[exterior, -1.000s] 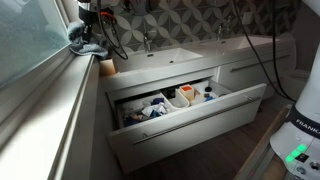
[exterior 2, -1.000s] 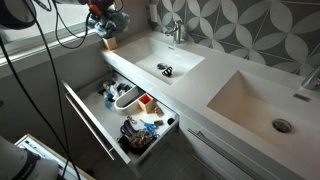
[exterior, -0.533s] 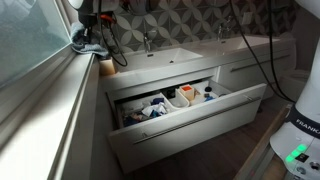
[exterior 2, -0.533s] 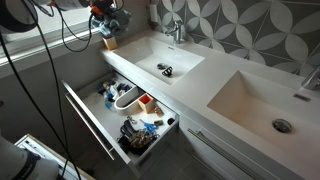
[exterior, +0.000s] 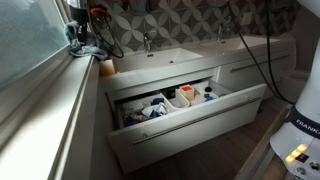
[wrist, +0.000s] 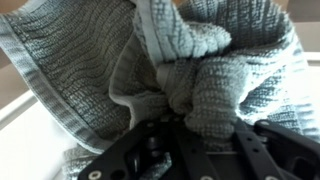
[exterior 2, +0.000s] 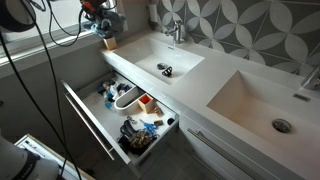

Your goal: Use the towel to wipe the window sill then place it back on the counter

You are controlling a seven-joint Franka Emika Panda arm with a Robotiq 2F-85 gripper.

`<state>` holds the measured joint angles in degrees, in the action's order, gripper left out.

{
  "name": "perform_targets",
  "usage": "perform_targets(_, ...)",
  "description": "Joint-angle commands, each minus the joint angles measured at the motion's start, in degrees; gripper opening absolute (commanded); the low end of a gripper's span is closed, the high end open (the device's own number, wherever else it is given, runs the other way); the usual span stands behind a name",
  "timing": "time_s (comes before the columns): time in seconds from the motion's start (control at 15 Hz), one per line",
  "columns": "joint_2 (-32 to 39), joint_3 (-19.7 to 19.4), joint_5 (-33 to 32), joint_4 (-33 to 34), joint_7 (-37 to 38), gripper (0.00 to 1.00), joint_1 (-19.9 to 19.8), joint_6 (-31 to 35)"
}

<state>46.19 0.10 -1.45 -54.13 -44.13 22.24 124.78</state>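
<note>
**Towel bunched in my grip at the far end of the sill**

My fingers [wrist: 140, 150] are partly closed on the towel [wrist: 160, 60], and the wrist view is nearly all cloth: grey-blue, ribbed and fuzzy, with a stitched hem curving down the left side. It is gathered into thick folds that pinch together right where I hold it.

In both exterior views the towel [exterior: 80, 38] hangs as a crumpled wad at the far end of the window sill [exterior: 45, 120], close against the frosted pane [exterior: 30, 35]. I can't tell whether the cloth actually touches the ledge. A small tan block [exterior 2: 110, 43] sits on the vanity counter [exterior 2: 215, 80] at its corner, just beside and below the towel [exterior 2: 106, 27].

On to the containers. The nearer basin [exterior 2: 150, 52] has a small dark thing [exterior 2: 165, 69] on its bottom; what it is I can't make out. The other basin [exterior 2: 250, 100] shows a round drain [exterior 2: 283, 125]. Under the vanity counter a drawer [exterior: 180, 125] stands pulled out, strewn with small odds and ends, white trays and bits of blue and red clutter.

As for room, the sill runs long, narrow and pale from my end toward the camera, with glass on one side and a drop on the other. The drawer juts out over the floor. Black cables [exterior: 112, 45] loop down near the faucet [exterior: 146, 42], close to the towel.
</note>
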Motion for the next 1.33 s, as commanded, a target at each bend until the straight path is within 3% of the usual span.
perform_targets(0.0, -1.1, 4.2, 3.1, 1.6, -2.2, 0.07, 0.4, -10.5)
perform_targets(0.4, -0.9, 8.2, 3.1, 5.1, -3.0, 0.07, 0.8, -23.5)
perform_targets(1.13, -0.6, 14.1, 9.4, 8.0, -12.3, 0.07, -1.9, -35.5)
perform_targets(1.2, -1.8, 11.5, 7.1, 5.8, -10.0, 0.29, -2.6, -33.7)
perform_targets(1.27, -1.8, 12.0, 7.7, 5.9, -10.8, 0.29, -2.9, -34.4)
